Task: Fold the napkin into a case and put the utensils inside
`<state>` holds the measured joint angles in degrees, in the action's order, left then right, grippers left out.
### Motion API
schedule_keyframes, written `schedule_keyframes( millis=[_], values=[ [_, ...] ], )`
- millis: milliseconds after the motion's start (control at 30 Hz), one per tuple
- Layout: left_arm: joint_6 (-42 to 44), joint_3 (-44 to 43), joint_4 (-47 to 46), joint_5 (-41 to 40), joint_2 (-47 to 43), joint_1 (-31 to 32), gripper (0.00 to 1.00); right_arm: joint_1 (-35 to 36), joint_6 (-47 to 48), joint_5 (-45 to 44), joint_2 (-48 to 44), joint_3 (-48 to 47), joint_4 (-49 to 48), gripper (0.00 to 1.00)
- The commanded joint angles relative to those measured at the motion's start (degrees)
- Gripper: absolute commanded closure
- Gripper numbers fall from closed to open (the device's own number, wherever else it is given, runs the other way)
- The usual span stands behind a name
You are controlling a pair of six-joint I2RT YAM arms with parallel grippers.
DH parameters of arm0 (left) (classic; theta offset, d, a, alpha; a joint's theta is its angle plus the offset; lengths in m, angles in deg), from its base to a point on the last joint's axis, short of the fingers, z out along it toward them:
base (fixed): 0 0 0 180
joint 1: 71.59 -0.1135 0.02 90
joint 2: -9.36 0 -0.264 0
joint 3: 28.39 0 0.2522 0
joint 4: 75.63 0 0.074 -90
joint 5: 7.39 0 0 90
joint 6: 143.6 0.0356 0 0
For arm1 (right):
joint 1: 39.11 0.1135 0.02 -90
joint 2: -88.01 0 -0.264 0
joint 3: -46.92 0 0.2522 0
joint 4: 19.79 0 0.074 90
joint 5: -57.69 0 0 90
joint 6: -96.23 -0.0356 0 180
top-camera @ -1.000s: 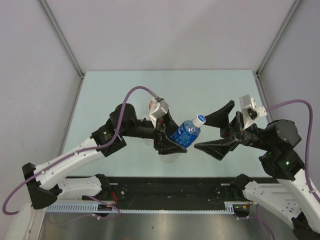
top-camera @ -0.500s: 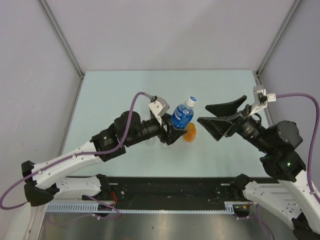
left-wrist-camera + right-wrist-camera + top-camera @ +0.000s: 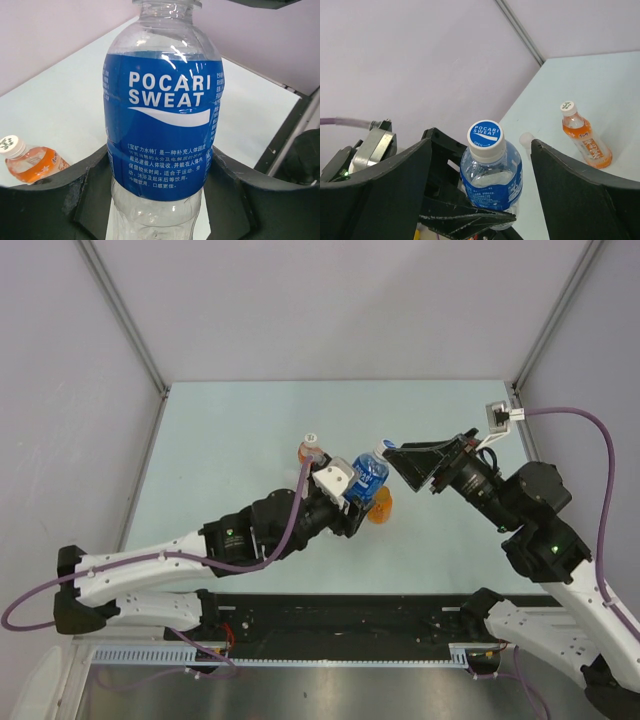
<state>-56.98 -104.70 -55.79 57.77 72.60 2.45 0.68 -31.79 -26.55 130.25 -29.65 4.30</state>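
**Bottle in my left grip, right jaws around its cap**

My left gripper is clamped on the lower body of the Pocari Sweat bottle, one black finger pressed against each side of the blue label. I hold the bottle above the middle of the table, its cap pointing toward my right arm.

My right gripper stands wide. One finger lies on each side of the cap, with clear gaps between them, so it touches nothing.

An orange drink bottle with a white cap stands on the table, well apart from the one I hold. Something orange shows just beside my left gripper; I cannot tell what it is.
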Motion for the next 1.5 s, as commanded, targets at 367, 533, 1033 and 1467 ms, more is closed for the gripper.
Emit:
schedule_keyframes(
  millis=[367,533,1033,1467],
  values=[
    [3.2,0.4,-4.6,-8.6,1.2,3.0,1.00,4.9,0.5,-8.6,1.2,-1.7,0.0,0.36],
    [3.2,0.5,-4.8,-9.0,1.4,3.7,1.00,4.9,0.7,-9.4,1.7,-1.7,-0.5,0.38],
    [4.8,0.7,-4.9,-9.8,2.2,4.6,1.00,5.5,0.8,-9.7,2.3,-1.7,-0.5,0.64],
    [3.3,0.8,-4.2,2.6,-2.4,4.4,1.00,5.5,5.9,-6.4,1.0,-0.9,-0.2,1.00]
  ],
)
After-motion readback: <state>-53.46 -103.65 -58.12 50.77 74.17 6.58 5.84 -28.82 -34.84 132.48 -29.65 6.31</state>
